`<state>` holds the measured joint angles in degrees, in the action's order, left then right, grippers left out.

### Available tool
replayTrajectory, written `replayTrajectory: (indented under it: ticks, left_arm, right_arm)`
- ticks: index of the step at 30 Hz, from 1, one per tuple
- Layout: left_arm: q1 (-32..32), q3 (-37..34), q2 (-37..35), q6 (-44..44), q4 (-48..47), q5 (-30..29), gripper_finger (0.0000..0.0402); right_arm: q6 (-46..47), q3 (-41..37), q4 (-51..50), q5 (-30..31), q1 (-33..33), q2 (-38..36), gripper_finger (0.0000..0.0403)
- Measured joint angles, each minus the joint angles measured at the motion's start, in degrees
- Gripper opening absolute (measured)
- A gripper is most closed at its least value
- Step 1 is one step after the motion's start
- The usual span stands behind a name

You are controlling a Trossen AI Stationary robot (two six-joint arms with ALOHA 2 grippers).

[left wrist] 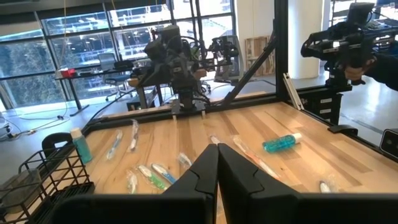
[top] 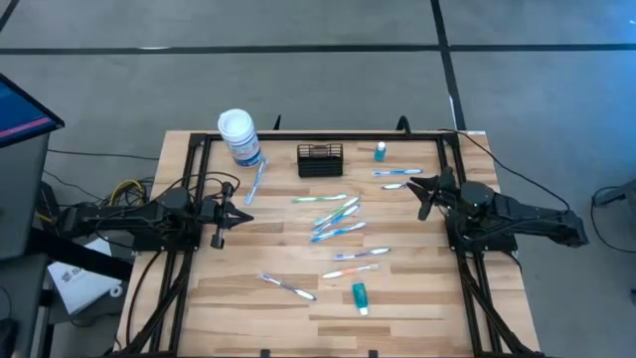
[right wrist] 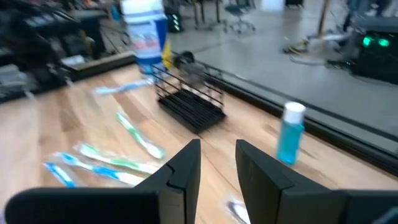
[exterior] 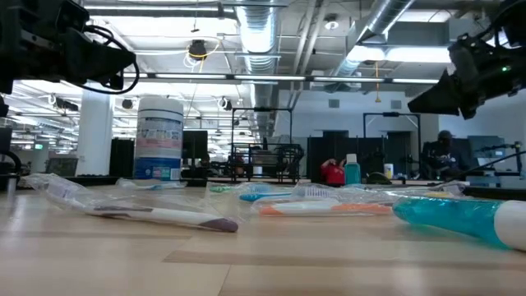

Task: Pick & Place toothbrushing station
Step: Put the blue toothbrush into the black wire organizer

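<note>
My worktop is pale wood planks. On it sit the black wire-mesh basket, a white-lidded canister, a small blue bottle, a teal tube, and scattered wrapped toothbrushes.

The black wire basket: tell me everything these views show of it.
The black wire basket is a small rectangular wire-mesh holder, open on top, dark and metallic-looking. It stands upright on the wooden table near the far edge, between the white-lidded canister and the small blue bottle. Its inside looks empty, though that is not clear. Nothing touches it; the toothbrushes lie apart from it and neither gripper is at it.
</note>
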<state>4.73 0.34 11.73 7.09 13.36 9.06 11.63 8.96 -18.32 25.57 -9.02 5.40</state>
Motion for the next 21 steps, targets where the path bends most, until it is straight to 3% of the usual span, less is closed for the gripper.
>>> replayTrajectory:
  ticks: [12, 21]
  left_arm:
    - [0.00, 0.00, 0.01, 0.11, 0.60, 0.00, 0.0001]
    - [0.00, 0.00, 0.00, 0.09, 0.92, 0.00, 0.0001]
  right_arm:
    - [-1.92, 5.18, 0.73, -3.46, -8.05, 19.53, 0.0092]
    - [-10.38, 12.54, 1.44, -6.31, -13.96, 37.68, 0.0092]
